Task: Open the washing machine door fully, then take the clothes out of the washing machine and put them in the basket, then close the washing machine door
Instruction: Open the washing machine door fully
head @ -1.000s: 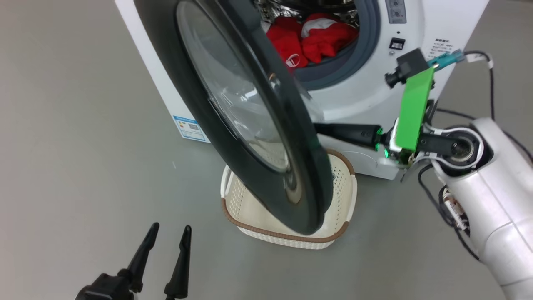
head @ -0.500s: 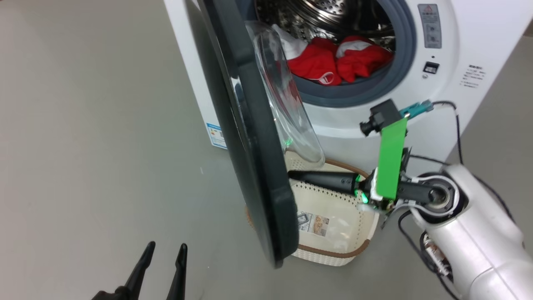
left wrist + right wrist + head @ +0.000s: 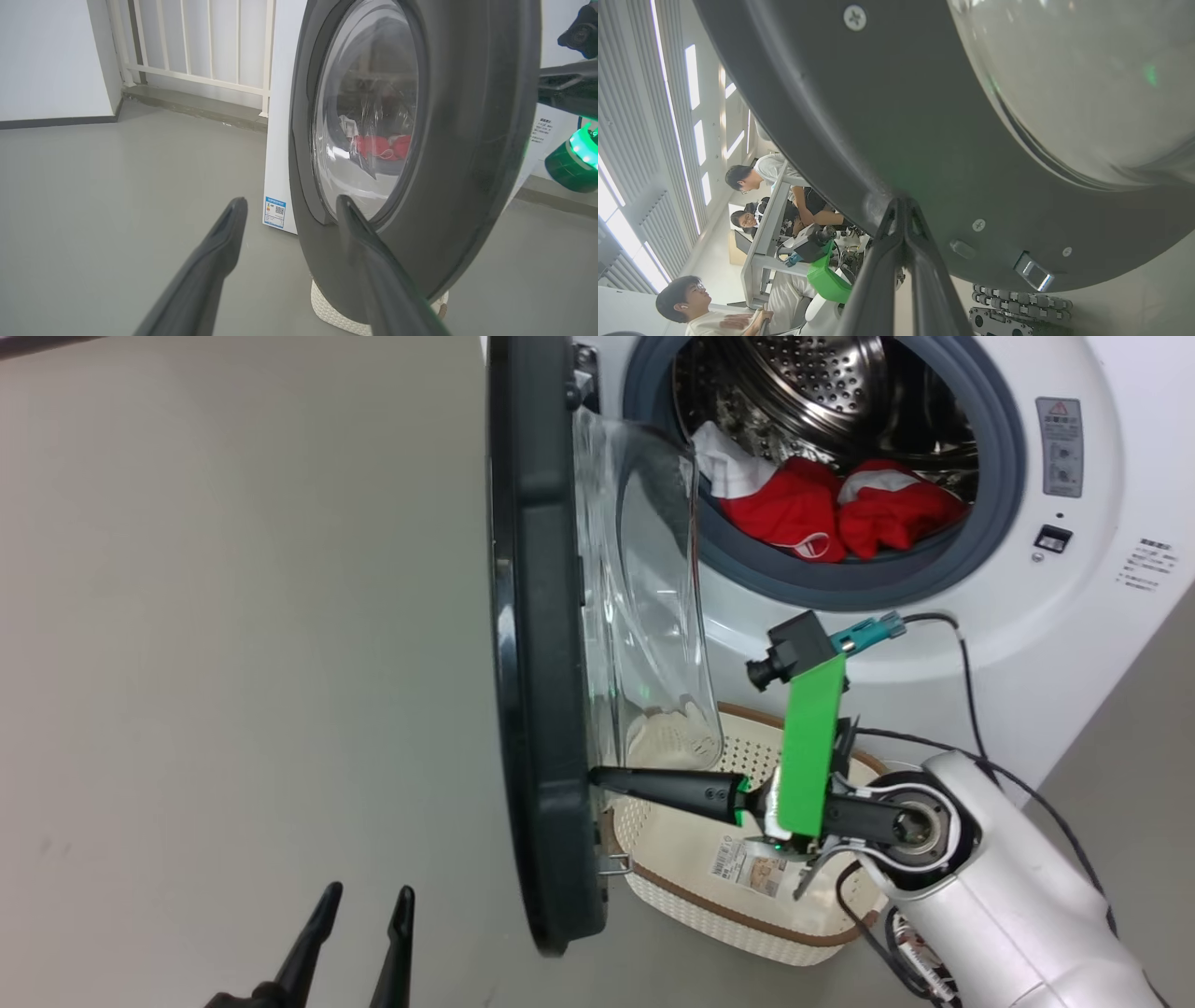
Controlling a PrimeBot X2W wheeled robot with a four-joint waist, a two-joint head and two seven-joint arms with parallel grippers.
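The washing machine (image 3: 1074, 616) stands with its drum exposed, and the clothes (image 3: 822, 513), red with white cloth, lie at the drum's front lip. The washing machine door (image 3: 537, 663) shows edge-on in the head view, its glass bowl (image 3: 653, 616) facing the machine. My right gripper (image 3: 597, 775) is shut with nothing between its fingers. Its tips (image 3: 901, 205) press on the door's black inner ring. The basket (image 3: 672, 840) sits on the floor below the opening, partly behind the door. My left gripper (image 3: 369, 891) is open outside the door (image 3: 467, 140), fingers apart (image 3: 287, 205), holding nothing.
A white railing (image 3: 196, 42) and wall stand behind the machine's left side. The right arm's white forearm (image 3: 1008, 905) and cables hang over the basket's right end. Several people sit at desks (image 3: 770, 224) past the door's edge. Grey floor (image 3: 233, 663) stretches to the left.
The head view has shifted. The door has swung wider away from the opening, from slanted to edge-on, with my shut right gripper's tips staying against its inner side. My left gripper stays open.
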